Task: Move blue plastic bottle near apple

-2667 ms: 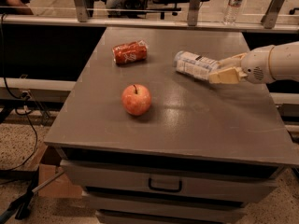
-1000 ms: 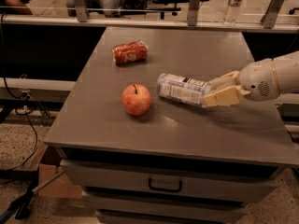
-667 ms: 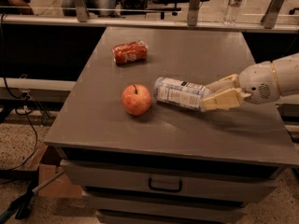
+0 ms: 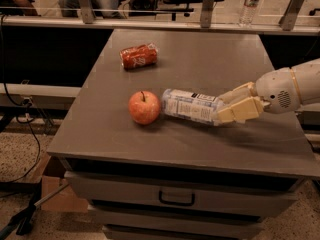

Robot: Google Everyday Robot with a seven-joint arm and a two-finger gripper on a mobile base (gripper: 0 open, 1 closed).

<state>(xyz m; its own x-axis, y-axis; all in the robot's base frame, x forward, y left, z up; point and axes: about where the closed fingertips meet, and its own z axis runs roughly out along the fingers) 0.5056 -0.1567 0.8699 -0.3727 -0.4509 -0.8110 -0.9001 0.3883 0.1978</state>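
The blue plastic bottle (image 4: 191,106) lies on its side on the grey cabinet top (image 4: 200,54), its base end almost touching the apple. The apple (image 4: 144,107) is red-orange with a short dark stem and sits just left of the bottle. My gripper (image 4: 234,104) reaches in from the right and is opening around the bottle's cap end, with one cream finger behind the bottle and one in front. The cap is hidden by the fingers.
A crushed red soda can (image 4: 139,56) lies at the back left of the cabinet top. A slim clear bottle (image 4: 249,4) stands on the ledge behind. A drawer handle (image 4: 176,199) shows below the front edge. People sit behind the railing.
My gripper has slid the bottle toward the front and left across the top, from the back right until its base end is next to the apple. The apple has been nudged slightly left; the can has not moved.
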